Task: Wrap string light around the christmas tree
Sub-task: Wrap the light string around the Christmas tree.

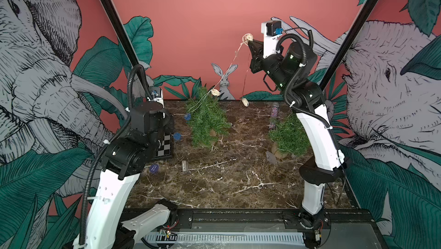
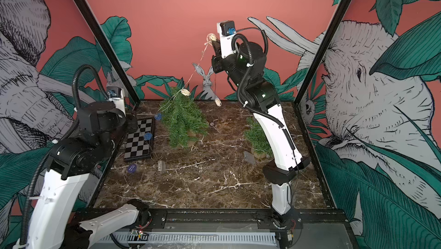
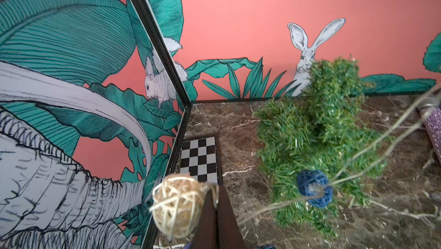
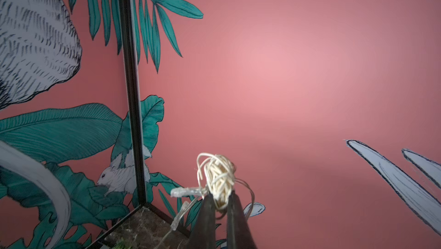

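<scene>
1. Slotted cable tray point(image 1: 224, 238) and black front rail point(image 1: 238, 214) sit closest in both top views. Behind them is a dark brown marble-look table point(image 1: 226, 188), boxed in by salmon walls point(image 1: 202, 9) printed with elephants, leaves and a rabbit.
2. Same views, clutter on the table: chessboard point(image 2: 139, 140) at the left edge, blue chip point(image 1: 154, 168) in front of it, purple glitter tube point(image 1: 274, 116) toward the back, second tree point(image 1: 288, 138) partly behind the right arm.
3. Same views: christmas tree point(image 1: 207, 121), shaggy green, stands mid-table toward the back wall. The string light point(image 1: 229, 68) is thin wire strung with woven balls. It slopes from the raised right gripper point(image 1: 249, 42) down to a cream ball point(image 1: 216, 92) at the treetop. It then crosses the tree's left side and passes two blue balls point(image 1: 187, 116) toward the left arm. A loose strand hangs from the right gripper, ending in a low ball point(image 1: 245, 102) near the table's back edge.
4. Left wrist view: left gripper point(image 3: 216, 190) fingers pressed together, wire pinched at the tips, a wicker ball point(image 3: 176, 204) touching them on one side. Wire leads off to a blurred blue ball point(image 3: 312, 185) in front of the tree. Chessboard lies against the side wall.
5. Right wrist view: right gripper point(image 4: 220, 196) nearly closed, clamped on a cream woven ball point(image 4: 217, 176) of the string light. A clear bulb point(image 4: 183, 191) and loose wire stick out beside it. Pink wall fills the frame; only a table corner shows.
</scene>
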Motion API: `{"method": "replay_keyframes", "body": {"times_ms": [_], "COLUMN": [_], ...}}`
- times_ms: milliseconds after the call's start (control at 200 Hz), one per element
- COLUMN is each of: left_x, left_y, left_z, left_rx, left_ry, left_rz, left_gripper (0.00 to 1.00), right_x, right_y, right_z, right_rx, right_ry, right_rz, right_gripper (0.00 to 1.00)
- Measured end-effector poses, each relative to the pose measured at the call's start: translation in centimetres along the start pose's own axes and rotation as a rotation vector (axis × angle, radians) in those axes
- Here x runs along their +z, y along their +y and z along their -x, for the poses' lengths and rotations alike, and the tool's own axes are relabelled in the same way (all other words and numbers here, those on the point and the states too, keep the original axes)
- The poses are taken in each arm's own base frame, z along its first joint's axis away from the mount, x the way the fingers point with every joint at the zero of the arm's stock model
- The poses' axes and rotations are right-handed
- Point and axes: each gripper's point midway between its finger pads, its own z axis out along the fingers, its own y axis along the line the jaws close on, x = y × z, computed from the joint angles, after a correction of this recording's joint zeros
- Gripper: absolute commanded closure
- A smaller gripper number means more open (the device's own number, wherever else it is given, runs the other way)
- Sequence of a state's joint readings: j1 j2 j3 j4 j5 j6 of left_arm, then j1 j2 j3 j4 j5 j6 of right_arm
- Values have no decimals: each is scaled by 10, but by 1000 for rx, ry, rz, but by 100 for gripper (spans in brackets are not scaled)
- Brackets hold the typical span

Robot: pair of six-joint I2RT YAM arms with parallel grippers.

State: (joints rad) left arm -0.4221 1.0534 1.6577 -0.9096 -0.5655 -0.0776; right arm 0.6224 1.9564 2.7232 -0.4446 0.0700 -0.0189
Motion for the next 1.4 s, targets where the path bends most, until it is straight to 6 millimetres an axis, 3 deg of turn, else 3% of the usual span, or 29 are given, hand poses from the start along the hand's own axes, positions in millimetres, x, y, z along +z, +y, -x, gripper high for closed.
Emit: {"method": "replay_keyframes", "body": {"times_ms": [225,440,620,905,1155,1400], "left_x": [32,53,77,136,159,195], "left_y": [19,19,6,-3,-16,-41], "left_z": [26,49,46,54,64,43], "left_rx": [-69,-102,-88,-72,-70,-48], "left_ry": [-30,-63,-27,31,43,120], "left_rz": [93,89,63,64,29,-41], "left_gripper": [100,100,100,100,100,100], "right_x": [29,48,59,76,75,70], "right_y": [-39,-56,-66,-77,-104,-135], "right_z": [-28,-53,-65,-89,-96,-105], "right_rx": [96,141,165,161,152,122], "right_ry": [1,12,4,17,24,53], "right_rz": [-78,-112,-134,-176,-247,-326], "right_gripper": [100,100,100,100,100,100]}}
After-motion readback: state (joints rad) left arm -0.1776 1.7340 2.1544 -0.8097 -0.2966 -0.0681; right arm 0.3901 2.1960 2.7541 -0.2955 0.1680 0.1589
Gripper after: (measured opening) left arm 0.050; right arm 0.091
